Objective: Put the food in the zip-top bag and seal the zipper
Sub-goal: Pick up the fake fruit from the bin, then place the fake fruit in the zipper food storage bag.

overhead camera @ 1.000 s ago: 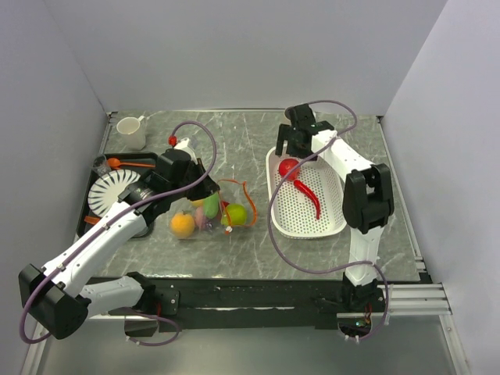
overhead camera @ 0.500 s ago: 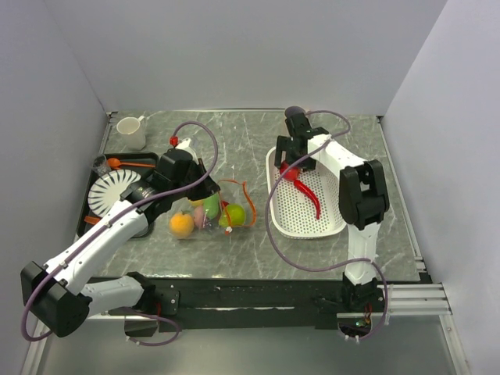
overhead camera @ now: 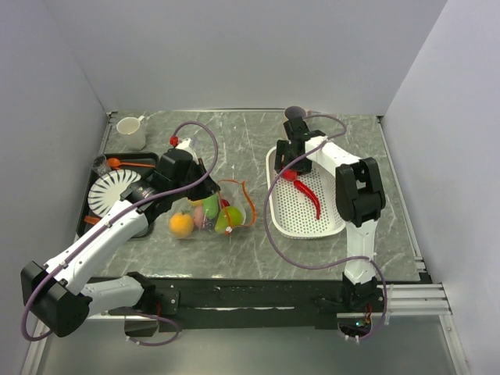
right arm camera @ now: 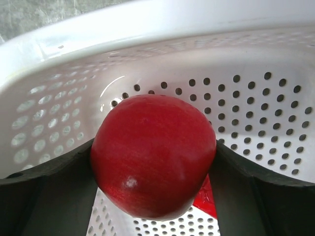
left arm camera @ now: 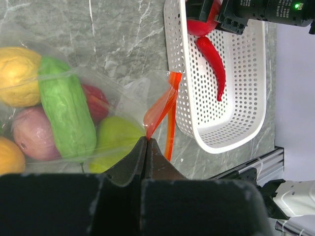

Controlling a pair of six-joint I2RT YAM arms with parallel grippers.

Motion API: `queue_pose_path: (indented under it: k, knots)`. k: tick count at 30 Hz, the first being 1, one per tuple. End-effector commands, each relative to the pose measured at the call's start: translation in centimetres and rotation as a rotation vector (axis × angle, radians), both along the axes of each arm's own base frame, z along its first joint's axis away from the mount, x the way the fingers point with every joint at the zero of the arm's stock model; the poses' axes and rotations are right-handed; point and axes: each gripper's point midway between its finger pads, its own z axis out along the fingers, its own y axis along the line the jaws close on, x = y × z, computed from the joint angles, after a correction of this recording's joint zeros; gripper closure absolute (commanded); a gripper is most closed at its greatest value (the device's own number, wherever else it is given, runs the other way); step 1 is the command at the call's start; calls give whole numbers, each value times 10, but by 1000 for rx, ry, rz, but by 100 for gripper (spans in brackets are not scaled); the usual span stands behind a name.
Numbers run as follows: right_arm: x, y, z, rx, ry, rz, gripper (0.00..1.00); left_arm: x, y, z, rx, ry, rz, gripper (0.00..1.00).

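Left gripper [left arm camera: 146, 142]: jaws pressed together, pinching the orange-red zipper [left arm camera: 162, 105] at the mouth of the clear bag [left arm camera: 123, 93]. The strip rises from the fingertips in a loose bend, so the mouth appears unsealed. The slider's position cannot be told.

Right gripper [right arm camera: 152, 162]: jaws stand either side of a red apple [right arm camera: 152, 152] and touch it on both flanks; judged clamped on it. The apple sits low inside the white basket [right arm camera: 147, 29], near its far end, and whether it has left the basket floor cannot be told.

Bag contents: a green cucumber [left arm camera: 66, 113], a yellow fruit [left arm camera: 17, 73], a pale green fruit [left arm camera: 115, 142], a pinkish one [left arm camera: 29, 137] and a red piece [left arm camera: 96, 101] all lie inside the plastic. The bag rests on the table [overhead camera: 234, 133] just beside the basket.

Outstanding: a red chili [left arm camera: 211, 59] lies on the basket floor, close to the apple.

Progress: most of the food is bagged. Two items are left to carry across, the apple and the chili. The zipper is not yet run shut. Judged past halfway.
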Motion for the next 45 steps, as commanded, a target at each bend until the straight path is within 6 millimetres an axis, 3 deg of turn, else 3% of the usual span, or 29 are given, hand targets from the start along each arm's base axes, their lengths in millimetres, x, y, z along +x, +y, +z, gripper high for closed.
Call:
queue_pose_path:
  k: [1,2,5,9,16,18,19,20,22,23,26,30,32,36,45]
  knots:
    - [9,-1,29,24,-79,-6,30,5,-2,13,-8,-43,-7,99]
    - [8,-1,30,25,-80,-3,39,5,-2,13,-8,-43,-7,99]
    - [3,-1,35,32,-90,-2,47,5,-2,13,-10,-41,-8,99]
    - [-4,-3,50,50,-119,-2,50,4,-2,11,-12,-42,-7,99]
    - [-35,-1,78,107,-149,20,50,5,-2,11,-13,-42,-8,99]
    - [-46,10,98,172,-185,51,51,5,-3,13,-14,-45,-9,99]
    - [-57,16,95,192,-172,72,51,5,-4,14,-18,-45,-12,99]
    - [-65,24,110,238,-203,93,51,5,-4,13,-16,-43,-11,99]
    - [-86,49,116,328,-206,170,51,6,-4,14,-18,-46,-11,99]
    - [-96,59,131,373,-236,205,51,6,-4,13,-18,-45,-8,99]
    - [-129,93,146,456,-252,313,51,6,-4,14,-21,-47,-11,99]
    - [-159,123,165,526,-292,394,51,5,-4,14,-22,-47,-12,99]
    - [-177,135,169,586,-288,410,51,5,-4,13,-19,-45,-11,99]
    - [-193,154,168,652,-281,450,51,5,-6,14,-30,-47,-17,99]
    - [-202,187,135,594,-193,529,48,2,-6,16,-35,-45,-28,99]
